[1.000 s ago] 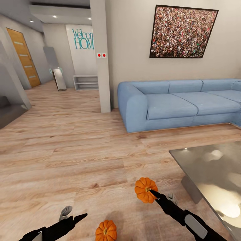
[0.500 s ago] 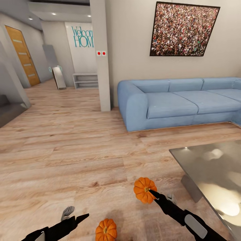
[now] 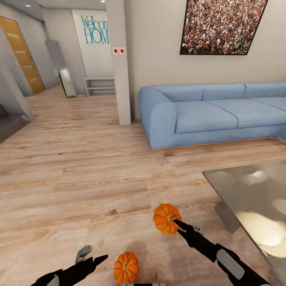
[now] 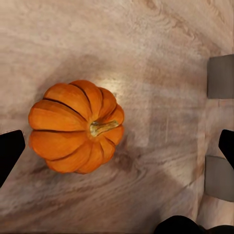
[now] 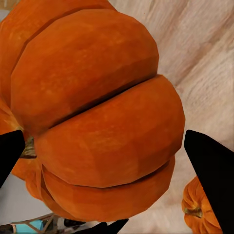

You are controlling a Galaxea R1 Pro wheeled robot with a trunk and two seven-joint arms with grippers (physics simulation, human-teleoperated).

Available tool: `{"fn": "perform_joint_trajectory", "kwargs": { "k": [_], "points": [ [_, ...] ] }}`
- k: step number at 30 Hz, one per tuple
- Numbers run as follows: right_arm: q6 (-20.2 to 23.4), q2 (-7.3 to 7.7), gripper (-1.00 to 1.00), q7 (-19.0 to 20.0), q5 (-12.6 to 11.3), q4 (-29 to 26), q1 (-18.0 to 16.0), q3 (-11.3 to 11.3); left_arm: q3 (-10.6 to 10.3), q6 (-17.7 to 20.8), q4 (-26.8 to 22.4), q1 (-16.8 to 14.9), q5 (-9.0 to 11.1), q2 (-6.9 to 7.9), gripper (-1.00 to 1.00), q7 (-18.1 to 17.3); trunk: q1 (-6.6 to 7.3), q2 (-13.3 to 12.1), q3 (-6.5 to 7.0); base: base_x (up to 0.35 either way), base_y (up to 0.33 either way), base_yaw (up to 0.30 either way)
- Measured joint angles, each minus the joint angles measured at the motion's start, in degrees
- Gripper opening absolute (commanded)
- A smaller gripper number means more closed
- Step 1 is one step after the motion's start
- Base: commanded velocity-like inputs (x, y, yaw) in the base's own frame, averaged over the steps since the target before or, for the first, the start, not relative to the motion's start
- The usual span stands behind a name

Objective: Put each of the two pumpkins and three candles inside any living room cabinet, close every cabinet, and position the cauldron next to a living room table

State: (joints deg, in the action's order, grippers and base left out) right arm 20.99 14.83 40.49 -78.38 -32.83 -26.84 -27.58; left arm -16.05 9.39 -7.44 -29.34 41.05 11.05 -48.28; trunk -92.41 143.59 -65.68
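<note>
From the head camera, a wood floor (image 3: 79, 171) stretches toward a blue sofa (image 3: 206, 115), with a grey glass table (image 3: 254, 198) at the right; the right gripper (image 3: 174, 222) holds one orange pumpkin (image 3: 165, 218) above the floor near the table's corner, while the left gripper (image 3: 91, 258) hangs with fingers spread just beside a second pumpkin (image 3: 126, 268) sitting on the floor. The left wrist camera looks down on that second pumpkin (image 4: 75, 126) resting on the wood between the parted black fingertips (image 4: 9, 151), neither touching it. The right wrist camera shows the held pumpkin (image 5: 92, 112) clamped between two black fingers (image 5: 209, 165), with the second pumpkin (image 5: 200, 209) on the floor beyond.
</note>
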Motion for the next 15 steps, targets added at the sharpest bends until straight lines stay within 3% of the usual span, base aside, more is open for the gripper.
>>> {"fn": "perform_joint_trajectory", "kwargs": {
  "k": [5, 9, 15],
  "points": [
    [-0.04, -0.02, -1.0, 1.34, 0.08, -0.04, 0.0, 0.15, -0.02, -0.01, -0.06, 0.0, -0.13, -0.1, 1.0, 2.12, -0.13, 0.07, -1.11, 0.0, 0.0, 0.0],
    [-0.05, 0.0, -1.0, 1.46, 0.09, -0.04, 0.0, 0.17, -0.05, -0.3, -0.15, 0.0, -0.38, -1.51, 1.0, 5.8, -0.23, 0.12, -2.0, 0.0, 0.0, 0.0],
    [-0.05, 0.05, -1.0, 1.49, 0.09, 0.02, 0.0, 0.2, -0.19, -3.93, -0.31, 0.0, -0.66, -2.44, 1.0, 7.65, -0.39, 0.2, -3.33, 0.0, 0.0, 0.0]
  ]
}}
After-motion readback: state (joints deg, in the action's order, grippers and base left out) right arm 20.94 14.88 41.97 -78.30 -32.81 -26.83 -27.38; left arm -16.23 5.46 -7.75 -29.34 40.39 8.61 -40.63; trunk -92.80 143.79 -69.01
